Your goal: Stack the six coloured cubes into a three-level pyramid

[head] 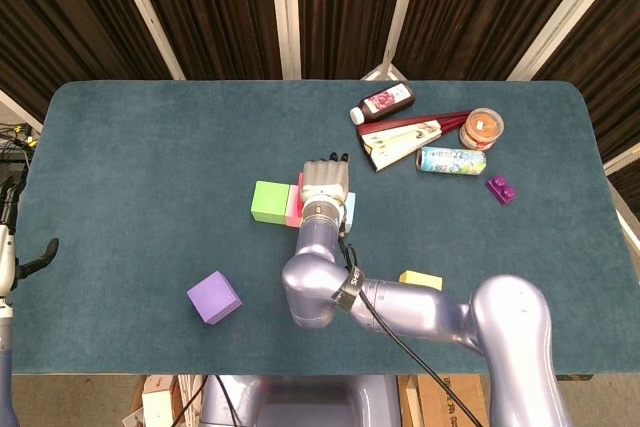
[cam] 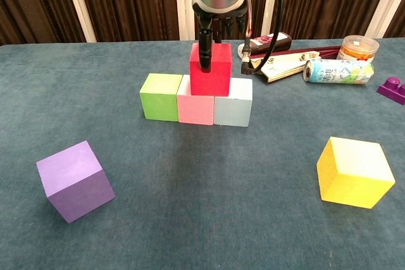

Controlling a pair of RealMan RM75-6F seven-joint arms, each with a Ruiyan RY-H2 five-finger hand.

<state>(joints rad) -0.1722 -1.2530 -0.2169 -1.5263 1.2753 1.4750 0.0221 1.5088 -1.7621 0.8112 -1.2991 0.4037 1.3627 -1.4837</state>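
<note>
The teal table [head: 150,147] fills most of the head view. Across the lower right of that view sweeps the silver right arm [head: 420,312], reaching up toward the middle of the frame, where the right hand [head: 325,182] hangs over the cubes. In the chest view that hand [cam: 215,26] comes down from the top centre and grasps the red cube [cam: 211,69], a dark finger [cam: 205,52] running down its front face. The red cube sits on the row beneath, over the pink cube [cam: 196,108] and the pale blue cube [cam: 233,110]. The green cube [cam: 161,96] touches the pink one on its left, completing the row in the middle of the frame. The yellow cube [cam: 354,171] lies alone at lower right, the purple cube [cam: 74,180] alone at lower left. At the far left edge of the head view a sliver of the left hand [head: 28,262] shows; it is open and empty. A cluster of bottles and tins [head: 430,132] sits upper right.
</note>
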